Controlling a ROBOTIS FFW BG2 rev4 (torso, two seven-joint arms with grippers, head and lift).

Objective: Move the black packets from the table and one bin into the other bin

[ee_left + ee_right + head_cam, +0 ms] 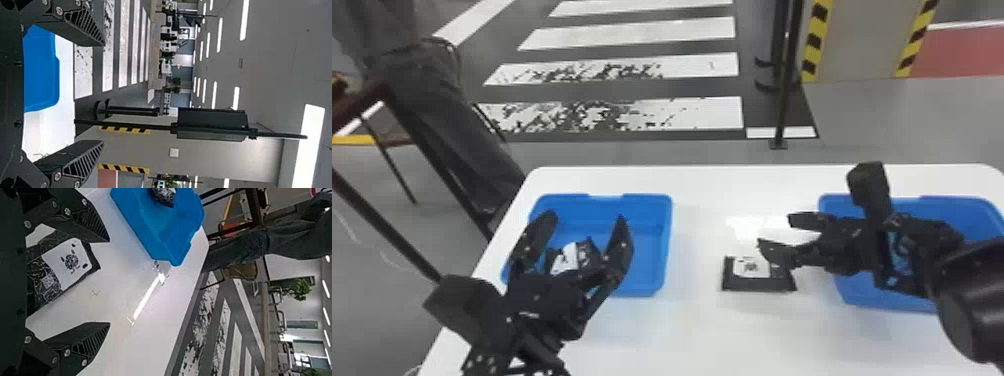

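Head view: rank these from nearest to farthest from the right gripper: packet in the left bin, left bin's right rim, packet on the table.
1. Packet on the table: between the bins, close by the right gripper.
2. Left bin's right rim: farther left.
3. Packet in the left bin: leftmost.

One packet [751, 274] on the table [702, 330] between two bins, another inside the left bin [644, 290].

Can read no text; can see illegible marks on white labels [751, 268] of black packets [757, 284], toward half past four and eight o'clock in head view.
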